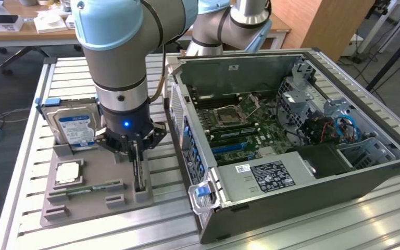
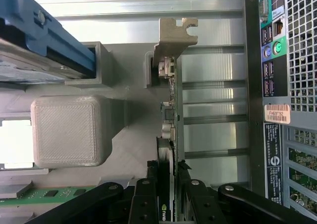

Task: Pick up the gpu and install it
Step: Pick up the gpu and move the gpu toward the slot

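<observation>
Now the hand (image 2: 169, 184) pinches the gpu (image 2: 172, 110) by its upper edge. The card looks light, stiff and fragile, best held by its edges.

Reading off the wrist view now: there's a white sticker (image 2: 277, 113) on the back of the computer case (image 2: 252, 35), barcode on top, and under it I make out what looks like FH69T92. On the edge of the gpu (image 2: 171, 130) I catch the NVIDIA mark, only partly readable. In the exterior view, the power supply label (image 1: 270, 174) and the blue-white hard drive label (image 1: 75, 130) carry print too fine for me to read.
</observation>
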You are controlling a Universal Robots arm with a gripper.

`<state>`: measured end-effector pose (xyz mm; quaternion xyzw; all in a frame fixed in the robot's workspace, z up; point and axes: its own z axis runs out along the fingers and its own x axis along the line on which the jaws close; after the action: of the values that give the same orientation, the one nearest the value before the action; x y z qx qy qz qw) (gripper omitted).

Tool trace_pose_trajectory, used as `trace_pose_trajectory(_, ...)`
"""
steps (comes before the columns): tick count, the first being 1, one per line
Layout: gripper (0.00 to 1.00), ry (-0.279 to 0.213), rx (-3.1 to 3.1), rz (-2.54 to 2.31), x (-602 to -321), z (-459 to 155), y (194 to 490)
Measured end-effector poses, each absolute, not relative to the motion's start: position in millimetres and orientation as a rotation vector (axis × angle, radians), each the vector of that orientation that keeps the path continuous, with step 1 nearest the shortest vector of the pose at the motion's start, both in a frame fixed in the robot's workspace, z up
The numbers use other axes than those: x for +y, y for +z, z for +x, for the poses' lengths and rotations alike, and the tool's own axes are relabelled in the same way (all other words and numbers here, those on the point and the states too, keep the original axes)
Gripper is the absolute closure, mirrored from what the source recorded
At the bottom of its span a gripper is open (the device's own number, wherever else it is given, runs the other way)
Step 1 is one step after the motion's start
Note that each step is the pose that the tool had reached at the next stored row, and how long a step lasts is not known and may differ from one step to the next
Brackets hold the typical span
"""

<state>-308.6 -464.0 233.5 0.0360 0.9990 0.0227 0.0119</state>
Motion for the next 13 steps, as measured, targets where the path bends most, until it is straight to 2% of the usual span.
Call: trace_pose_trajectory(13,0.74,0.071,3.116,0.081,-464.0,-308.6,261.2)
